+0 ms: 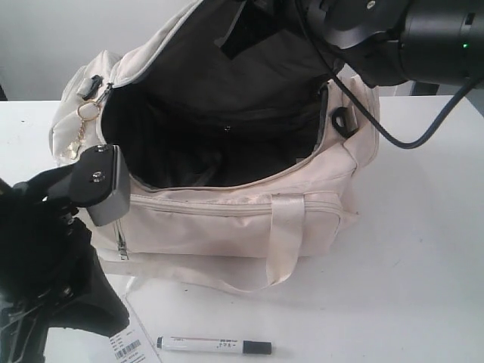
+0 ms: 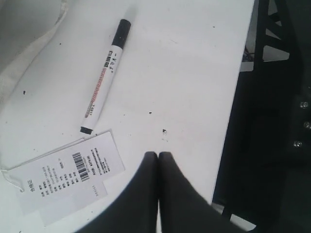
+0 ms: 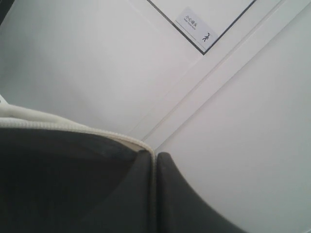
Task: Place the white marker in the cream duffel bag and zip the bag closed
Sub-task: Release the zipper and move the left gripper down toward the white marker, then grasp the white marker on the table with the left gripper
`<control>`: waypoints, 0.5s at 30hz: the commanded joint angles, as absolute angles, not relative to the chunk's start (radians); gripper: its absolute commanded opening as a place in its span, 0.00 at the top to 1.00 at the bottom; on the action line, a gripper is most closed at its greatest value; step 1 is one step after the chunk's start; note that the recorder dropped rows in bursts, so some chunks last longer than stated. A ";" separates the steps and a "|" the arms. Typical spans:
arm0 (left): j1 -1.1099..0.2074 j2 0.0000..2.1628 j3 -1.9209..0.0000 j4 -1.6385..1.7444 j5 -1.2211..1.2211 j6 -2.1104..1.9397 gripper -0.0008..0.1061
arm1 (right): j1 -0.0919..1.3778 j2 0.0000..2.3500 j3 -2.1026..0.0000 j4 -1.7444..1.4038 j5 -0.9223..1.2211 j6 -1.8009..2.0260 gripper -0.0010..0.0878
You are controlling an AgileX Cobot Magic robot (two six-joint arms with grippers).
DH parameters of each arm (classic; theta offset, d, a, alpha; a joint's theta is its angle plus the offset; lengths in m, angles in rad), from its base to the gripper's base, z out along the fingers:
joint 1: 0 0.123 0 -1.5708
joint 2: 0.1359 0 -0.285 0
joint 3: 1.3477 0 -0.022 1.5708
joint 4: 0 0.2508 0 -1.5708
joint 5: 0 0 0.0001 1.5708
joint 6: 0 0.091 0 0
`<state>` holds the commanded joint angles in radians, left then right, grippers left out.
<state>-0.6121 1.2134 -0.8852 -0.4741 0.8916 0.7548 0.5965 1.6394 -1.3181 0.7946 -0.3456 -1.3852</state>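
The cream duffel bag [image 1: 227,219] stands on the white table with its top wide open and the dark lining showing. The white marker [image 1: 214,346] with a black cap lies flat on the table in front of the bag; in the left wrist view the marker [image 2: 106,77] is a short way ahead of my left gripper [image 2: 158,154], which is shut and empty above the table. My right gripper [image 3: 155,154] is shut on the cream edge of the bag's top flap [image 3: 73,127], holding it raised at the back of the bag.
A paper tag with a barcode [image 2: 68,177] lies next to the marker's tail end. A gold keychain [image 1: 83,125] hangs at the bag's left end. The left arm [image 1: 45,249] fills the front left corner. The table's edge [image 2: 233,111] is close to the left gripper.
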 joint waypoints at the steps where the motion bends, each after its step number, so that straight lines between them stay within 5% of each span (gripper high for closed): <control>1: -0.612 1.220 -0.891 -0.477 0.893 0.755 0.99 | 0.596 1.639 -1.318 0.795 -0.346 -1.385 0.99; 10: -0.673 1.306 -0.967 -0.380 0.907 0.708 0.99 | 0.596 1.639 -1.318 0.795 -0.346 -1.385 0.99; 15: -0.722 1.348 -0.967 -0.352 0.899 0.740 0.76 | 0.596 1.639 -1.318 0.795 -0.346 -1.385 0.99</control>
